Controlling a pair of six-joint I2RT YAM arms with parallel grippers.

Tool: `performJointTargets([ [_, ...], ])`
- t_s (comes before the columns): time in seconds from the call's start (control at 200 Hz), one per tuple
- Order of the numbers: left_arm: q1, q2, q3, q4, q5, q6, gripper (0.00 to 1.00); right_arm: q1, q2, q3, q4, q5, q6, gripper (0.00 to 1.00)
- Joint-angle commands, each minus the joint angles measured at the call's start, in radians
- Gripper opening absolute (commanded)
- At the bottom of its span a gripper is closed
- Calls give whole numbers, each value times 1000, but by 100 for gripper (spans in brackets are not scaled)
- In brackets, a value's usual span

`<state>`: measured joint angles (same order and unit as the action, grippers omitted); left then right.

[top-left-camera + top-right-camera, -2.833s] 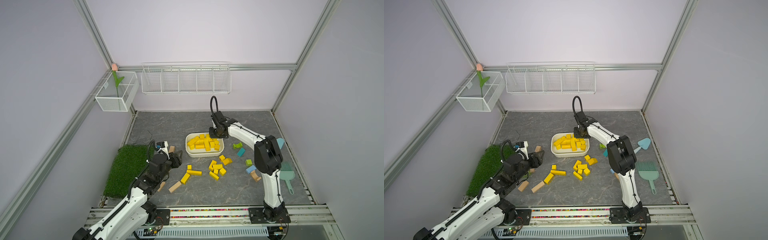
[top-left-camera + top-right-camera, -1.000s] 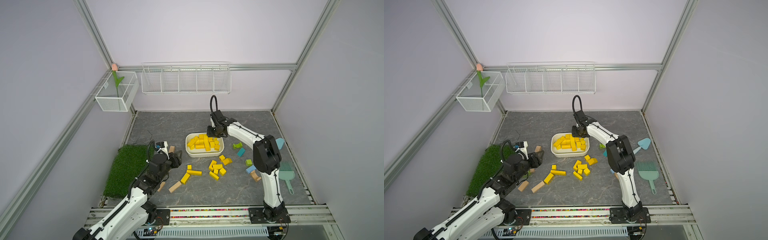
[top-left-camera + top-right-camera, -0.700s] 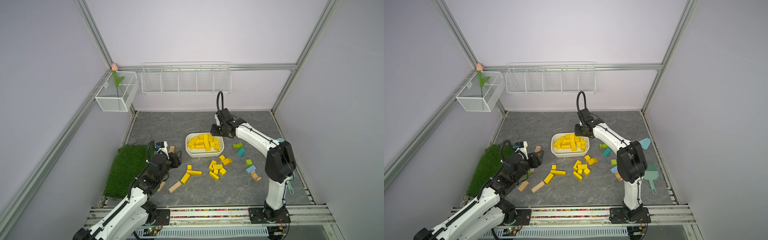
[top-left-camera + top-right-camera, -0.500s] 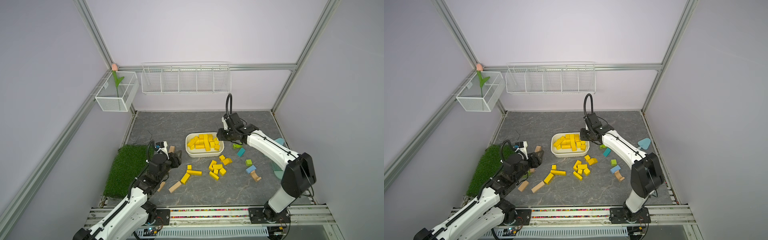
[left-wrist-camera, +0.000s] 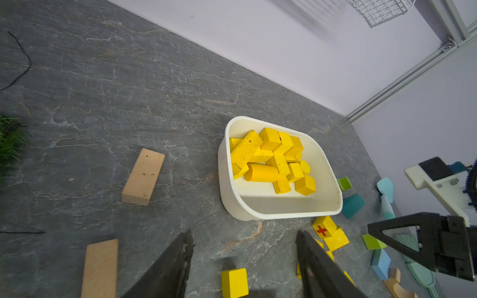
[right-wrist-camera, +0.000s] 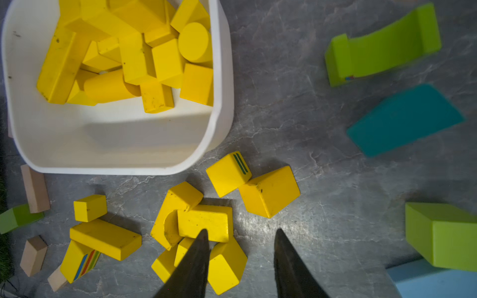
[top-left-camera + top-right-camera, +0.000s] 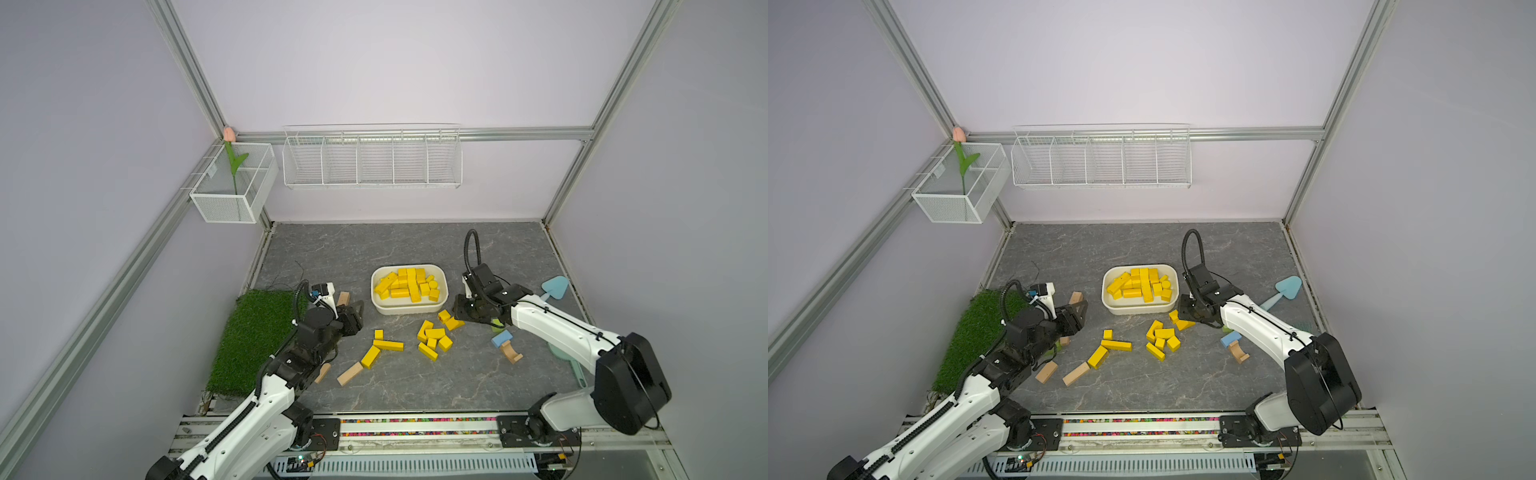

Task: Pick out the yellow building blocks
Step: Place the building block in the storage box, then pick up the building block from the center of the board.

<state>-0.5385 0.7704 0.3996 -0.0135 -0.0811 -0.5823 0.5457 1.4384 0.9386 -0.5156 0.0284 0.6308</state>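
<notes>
Left jaws: left gripper (image 5: 245,233) wide open, nothing between the black fingers; a small yellow block on the floor below shows in the gap.
Right jaws: right gripper (image 6: 240,231) partly open and empty, low over the loose yellow pieces; one fingertip overlaps a block in the wrist view, and contact cannot be told.
Near floor: plain tan wooden plank (image 7: 350,373) lying flat, near the green artificial-grass mat (image 7: 257,332).
Loose pieces: about a dozen bright yellow building blocks (image 7: 432,338) of painted wood, scattered on the grey marbled floor between the two grippers.
Right of these: light blue block (image 7: 501,338) touching a tan wooden arch (image 7: 511,353).
Beyond: white oval plastic tub (image 7: 409,310) holding a heap of further yellow pieces.
Far wall: white wire shelf (image 7: 372,158).
</notes>
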Motion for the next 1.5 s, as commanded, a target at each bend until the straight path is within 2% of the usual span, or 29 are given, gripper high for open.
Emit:
performJointTargets([
  [0.0, 6, -4, 0, -5, -8, -12, 66, 7, 7, -37, 18, -17, 112, 43],
  [0.29, 6, 5, 5, -9, -10, -14, 65, -4, 97, 19, -42, -12, 222, 42],
  [0.485, 5, 3, 4, -9, -13, -15, 66, -13, 146, 14, -1, -49, 263, 42],
  [0.81, 6, 6, 5, -6, -9, -15, 66, -42, 182, 32, -3, -35, 259, 46],
  [1.06, 7, 2, 4, -6, -8, -13, 66, -62, 237, 55, 32, -83, 254, 46],
  [1.5, 6, -1, 1, -8, -8, -14, 66, -62, 279, 111, -11, -56, 226, 40],
])
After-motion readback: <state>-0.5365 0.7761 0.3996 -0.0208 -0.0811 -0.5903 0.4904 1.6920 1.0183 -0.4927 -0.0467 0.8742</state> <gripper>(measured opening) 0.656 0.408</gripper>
